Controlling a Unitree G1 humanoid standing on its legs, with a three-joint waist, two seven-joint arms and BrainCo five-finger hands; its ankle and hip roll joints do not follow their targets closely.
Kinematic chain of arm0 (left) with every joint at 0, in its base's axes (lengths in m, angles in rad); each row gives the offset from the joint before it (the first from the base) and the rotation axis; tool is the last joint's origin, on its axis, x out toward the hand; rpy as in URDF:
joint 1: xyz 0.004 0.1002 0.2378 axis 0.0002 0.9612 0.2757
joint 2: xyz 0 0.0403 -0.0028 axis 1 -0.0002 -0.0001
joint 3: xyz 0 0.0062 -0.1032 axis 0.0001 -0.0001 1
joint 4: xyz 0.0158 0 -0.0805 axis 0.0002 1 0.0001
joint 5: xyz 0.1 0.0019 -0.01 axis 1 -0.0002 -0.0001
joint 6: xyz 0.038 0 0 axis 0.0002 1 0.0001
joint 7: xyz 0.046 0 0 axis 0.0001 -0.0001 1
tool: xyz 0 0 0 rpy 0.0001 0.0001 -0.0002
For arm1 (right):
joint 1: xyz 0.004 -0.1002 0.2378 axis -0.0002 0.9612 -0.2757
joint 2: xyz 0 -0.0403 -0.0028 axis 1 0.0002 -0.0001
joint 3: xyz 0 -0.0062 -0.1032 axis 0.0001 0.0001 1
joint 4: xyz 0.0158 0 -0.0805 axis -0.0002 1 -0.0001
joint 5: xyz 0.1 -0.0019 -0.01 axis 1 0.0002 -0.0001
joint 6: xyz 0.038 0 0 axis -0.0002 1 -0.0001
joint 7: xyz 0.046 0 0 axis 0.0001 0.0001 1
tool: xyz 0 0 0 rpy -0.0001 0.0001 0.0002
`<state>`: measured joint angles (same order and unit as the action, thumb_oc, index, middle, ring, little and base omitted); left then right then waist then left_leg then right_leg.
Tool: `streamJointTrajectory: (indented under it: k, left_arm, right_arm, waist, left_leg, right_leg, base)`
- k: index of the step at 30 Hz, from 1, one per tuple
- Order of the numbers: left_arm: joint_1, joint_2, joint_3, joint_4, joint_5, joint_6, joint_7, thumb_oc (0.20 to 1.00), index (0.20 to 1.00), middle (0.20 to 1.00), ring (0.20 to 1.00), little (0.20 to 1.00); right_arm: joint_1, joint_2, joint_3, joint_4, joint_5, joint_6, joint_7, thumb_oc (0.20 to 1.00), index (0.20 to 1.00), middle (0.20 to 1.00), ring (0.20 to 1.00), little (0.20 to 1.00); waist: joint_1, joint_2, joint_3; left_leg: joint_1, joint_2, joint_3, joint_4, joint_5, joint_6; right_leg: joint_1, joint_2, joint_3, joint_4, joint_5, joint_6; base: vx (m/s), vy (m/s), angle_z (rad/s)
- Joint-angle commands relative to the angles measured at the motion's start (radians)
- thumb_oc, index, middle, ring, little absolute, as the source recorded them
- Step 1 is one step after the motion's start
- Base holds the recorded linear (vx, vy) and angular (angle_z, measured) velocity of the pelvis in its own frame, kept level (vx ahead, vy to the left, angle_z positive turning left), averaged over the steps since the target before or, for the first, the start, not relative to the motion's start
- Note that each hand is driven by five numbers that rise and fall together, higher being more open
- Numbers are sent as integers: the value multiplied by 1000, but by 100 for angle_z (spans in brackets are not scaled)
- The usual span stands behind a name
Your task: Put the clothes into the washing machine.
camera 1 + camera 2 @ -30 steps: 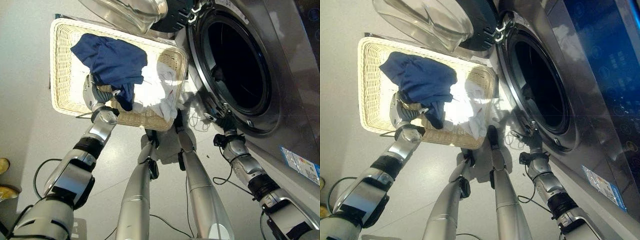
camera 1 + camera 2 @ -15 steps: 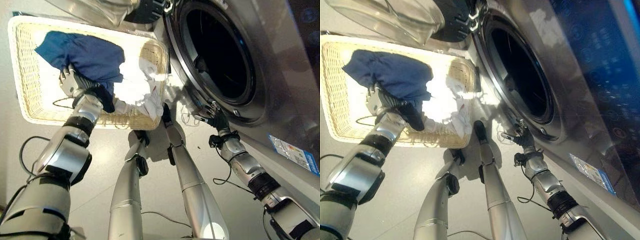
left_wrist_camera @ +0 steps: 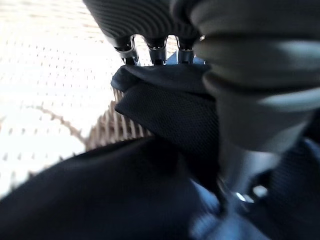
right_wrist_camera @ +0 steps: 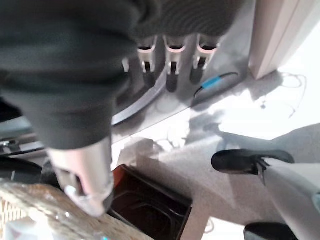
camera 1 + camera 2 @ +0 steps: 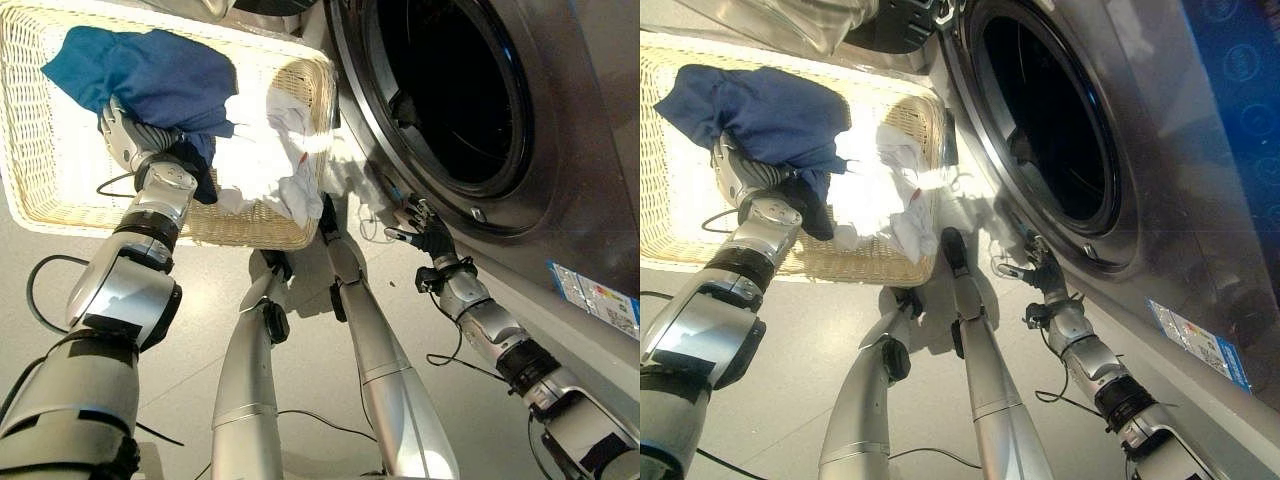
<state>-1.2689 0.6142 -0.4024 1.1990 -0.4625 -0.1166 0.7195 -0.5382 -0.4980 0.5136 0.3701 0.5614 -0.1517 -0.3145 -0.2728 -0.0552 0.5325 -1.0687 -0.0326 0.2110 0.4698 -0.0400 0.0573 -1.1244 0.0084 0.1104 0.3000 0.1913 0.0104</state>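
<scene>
Since a second ago the left hand has reached deeper into the wicker basket, fingers curled round the blue garment at ten o'clock, ready to lift. Right hand hovers spread below the washing machine drum mouth.

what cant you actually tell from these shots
- Left hand: its fingertips are buried in the blue garment, so the grip cannot be judged, even in the left wrist view.
- Washing machine drum: the opening is dark, so any contents are hidden.
- Wicker basket: its far-left part is cut off by the eye views' edge.
- What lies beneath the white clothes is covered.
</scene>
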Motion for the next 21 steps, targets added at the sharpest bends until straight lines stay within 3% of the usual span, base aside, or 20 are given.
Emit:
streamJointTrajectory:
  k: [1,2,4,5,6,9,11,12,13,14,16,21]
  left_arm:
    - [-17,-36,19,-154,-280,-280,-225,200,200,200,200,200]
    - [-17,-36,19,-154,-280,-280,-225,200,200,200,200,200]
    - [22,-67,42,-204,-353,-350,-249,200,200,200,200,200]
    - [14,-69,48,-213,-366,-367,-248,200,200,200,200,200]
    - [37,-80,55,-222,-380,-389,-242,200,200,200,200,200]
    - [43,-85,74,-250,-363,-437,-181,200,200,200,200,200]
    - [73,-82,86,-268,-341,-470,-109,200,200,200,200,200]
    - [86,-73,104,-291,-316,-498,-46,200,200,200,200,200]
    - [101,-73,106,-294,-317,-502,-36,200,200,200,200,200]
    - [105,-69,116,-306,-314,-516,-16,200,200,200,200,200]
    - [141,-60,136,-333,-267,-538,45,200,200,200,200,200]
    - [194,-49,163,-372,-220,-560,95,200,200,200,200,200]
  right_arm:
    - [22,43,-2,-90,-37,3,1,1000,1000,1000,1000,1000]
    - [22,43,-2,-90,-37,3,1,1000,1000,1000,1000,1000]
    - [45,59,-1,-93,-49,8,3,1000,1000,1000,1000,1000]
    - [36,57,-9,-97,-50,10,5,1000,1000,1000,1000,1000]
    - [52,66,-4,-95,-51,10,7,1000,1000,1000,1000,1000]
    - [54,70,-15,-102,-59,6,21,1000,1000,1000,1000,1000]
    - [83,78,-12,-111,-70,1,33,1000,1000,1000,1000,1000]
    - [91,78,-15,-120,-83,-9,39,1000,1000,1000,1000,1000]
    - [104,81,-11,-120,-86,-11,41,1000,1000,1000,1000,1000]
    - [102,80,-14,-124,-93,-19,42,1000,1000,1000,1000,1000]
    - [122,82,-16,-140,-111,-29,43,1000,1000,1000,1000,1000]
    - [153,74,-29,-162,-120,-49,47,1000,1000,1000,1000,1000]
  waist:
    - [-5,-41,-12]
    - [-5,-41,-12]
    - [7,-39,-12]
    - [-1,-45,-12]
    - [9,-40,-12]
    - [3,-46,-12]
    - [15,-40,-12]
    - [17,-40,-12]
    - [25,-36,-12]
    - [23,-37,-12]
    - [38,-30,-12]
    - [59,-15,-12]
  left_leg:
    - [20,-29,-47,88,-83,-71]
    - [20,-29,-47,88,-83,-71]
    - [59,-26,-69,90,-116,-73]
    - [32,-32,-54,83,-84,-68]
    - [67,-28,-72,83,-113,-71]
    - [59,-35,-60,60,-76,-64]
    - [106,-32,-79,45,-93,-68]
    - [101,-36,-69,24,-57,-64]
    - [131,-33,-84,23,-81,-67]
    - [118,-38,-73,5,-45,-64]
    - [153,-38,-84,-37,-21,-65]
    - [203,-39,-100,-90,9,-69]
  right_leg:
    - [22,4,-25,-6,-45,65]
    - [22,4,-25,-6,-45,65]
    - [58,17,-29,6,-76,68]
    - [34,9,-24,-4,-46,65]
    - [67,20,-30,4,-77,67]
    - [57,13,-26,-8,-50,62]
    - [99,22,-33,-2,-81,63]
    - [94,16,-34,-10,-61,57]
    - [122,23,-38,-3,-88,60]
    - [108,16,-38,-11,-65,55]
    - [141,21,-46,-14,-78,50]
    - [185,26,-57,-13,-98,42]
  base:
    - [1,-11,3]
    - [-50,-39,10]
    - [21,-5,10]
    - [44,12,2]
    - [0,0,0]
    - [-49,-22,-2]
    - [-21,-16,1]
    - [16,-7,5]
    - [-92,-47,3]
    - [-37,-22,3]
    - [-82,-56,6]
    - [-49,-62,9]
